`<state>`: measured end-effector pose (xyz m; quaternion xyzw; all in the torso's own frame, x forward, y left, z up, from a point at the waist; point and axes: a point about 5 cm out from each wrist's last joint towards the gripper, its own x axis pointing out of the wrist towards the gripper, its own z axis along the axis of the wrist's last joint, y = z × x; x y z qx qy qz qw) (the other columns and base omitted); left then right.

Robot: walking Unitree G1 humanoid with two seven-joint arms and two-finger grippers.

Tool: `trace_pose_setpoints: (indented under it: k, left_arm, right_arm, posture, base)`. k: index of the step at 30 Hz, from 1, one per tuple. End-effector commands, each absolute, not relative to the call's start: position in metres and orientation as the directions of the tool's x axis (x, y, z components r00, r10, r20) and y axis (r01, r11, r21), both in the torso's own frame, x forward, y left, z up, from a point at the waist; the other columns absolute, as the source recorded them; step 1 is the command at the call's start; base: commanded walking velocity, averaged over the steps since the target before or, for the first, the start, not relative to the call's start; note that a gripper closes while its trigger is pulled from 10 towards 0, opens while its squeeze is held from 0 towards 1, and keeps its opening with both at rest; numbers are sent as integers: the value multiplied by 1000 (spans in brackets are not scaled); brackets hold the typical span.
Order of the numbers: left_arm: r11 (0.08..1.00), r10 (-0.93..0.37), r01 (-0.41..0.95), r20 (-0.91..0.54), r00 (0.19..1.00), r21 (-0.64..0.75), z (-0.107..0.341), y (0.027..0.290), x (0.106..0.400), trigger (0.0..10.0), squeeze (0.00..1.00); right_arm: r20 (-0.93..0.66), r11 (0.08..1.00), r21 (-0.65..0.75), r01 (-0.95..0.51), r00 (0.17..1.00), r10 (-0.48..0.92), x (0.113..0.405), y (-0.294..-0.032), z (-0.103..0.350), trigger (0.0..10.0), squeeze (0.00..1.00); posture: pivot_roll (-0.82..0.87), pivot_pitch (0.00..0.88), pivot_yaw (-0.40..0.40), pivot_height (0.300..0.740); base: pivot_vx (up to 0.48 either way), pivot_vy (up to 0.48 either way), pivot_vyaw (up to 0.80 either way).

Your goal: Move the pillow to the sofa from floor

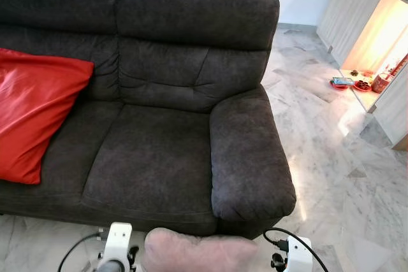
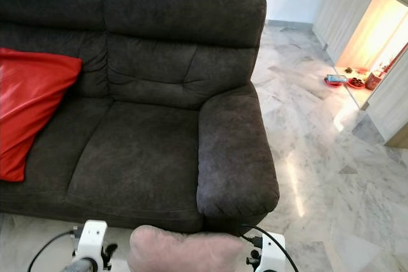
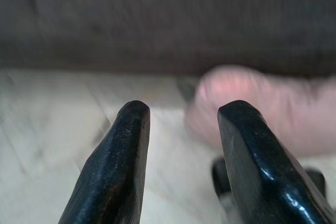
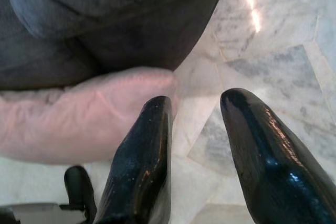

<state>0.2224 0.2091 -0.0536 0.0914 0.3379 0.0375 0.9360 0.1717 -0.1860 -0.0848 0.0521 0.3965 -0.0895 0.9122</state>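
A pale pink pillow (image 1: 197,251) sits low in front of the dark grey sofa (image 1: 159,157), between my two wrists at the bottom of the head views. My left gripper (image 3: 184,111) is open with nothing between its fingers, and the pillow (image 3: 262,103) lies just beside one finger. My right gripper (image 4: 197,98) is also open over the marble floor, with the pillow (image 4: 79,119) against the outer side of one finger (image 4: 147,145). The pillow rests on the floor.
A red cushion (image 1: 32,106) leans on the sofa's left seat. The sofa's thick armrest (image 1: 245,157) stands right ahead. Marble floor (image 1: 338,176) stretches to the right, towards a lit low niche with small items (image 1: 357,83).
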Motion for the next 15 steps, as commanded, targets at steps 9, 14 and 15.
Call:
trace_pose_setpoints:
  k: [9,14,15]
  left_arm:
    - [947,62,-40,-61,996,320,50,195,310,10000,0]
    - [941,30,-47,56,998,334,72,186,317,10000,0]
    - [941,24,-47,75,997,336,75,184,318,10000,0]
  right_arm:
    - [-261,976,76,202,949,-176,272,-209,1,10000,0]
    - [-104,981,97,169,982,-159,290,-205,29,10000,0]
    - [-82,982,100,160,985,-152,292,-203,32,10000,0]
  posture:
    - [21,0,-68,740]
    - [15,0,-57,740]
    - [15,0,-58,740]
  base:
    - [0,0,0]
    - [0,0,0]
    - [0,0,0]
